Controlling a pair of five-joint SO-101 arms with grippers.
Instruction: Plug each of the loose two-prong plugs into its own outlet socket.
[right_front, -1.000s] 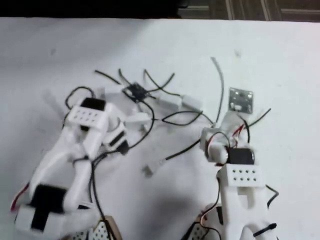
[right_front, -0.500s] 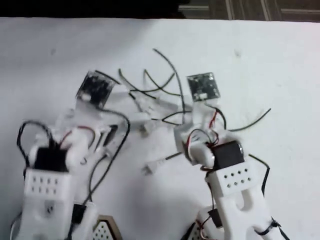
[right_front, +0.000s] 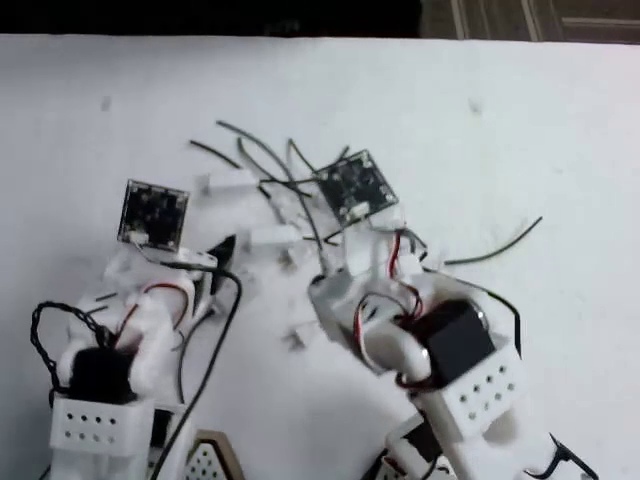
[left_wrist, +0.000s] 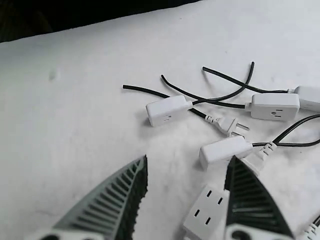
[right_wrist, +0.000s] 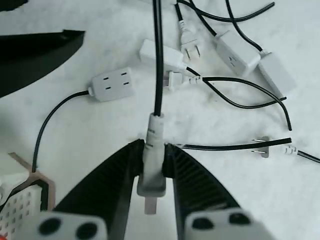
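One white plug (right_wrist: 151, 177) on a black cord (right_wrist: 158, 60) is pinched in our right gripper (right_wrist: 151, 147), while our left gripper (left_wrist: 189, 162) gapes wide near a white socket (left_wrist: 204, 212).

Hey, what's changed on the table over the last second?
The right gripper, shut on a white plug, swung left toward the middle of the cord pile. The left gripper, open, drew back toward the near edge. The loose plug between the arms stayed put.
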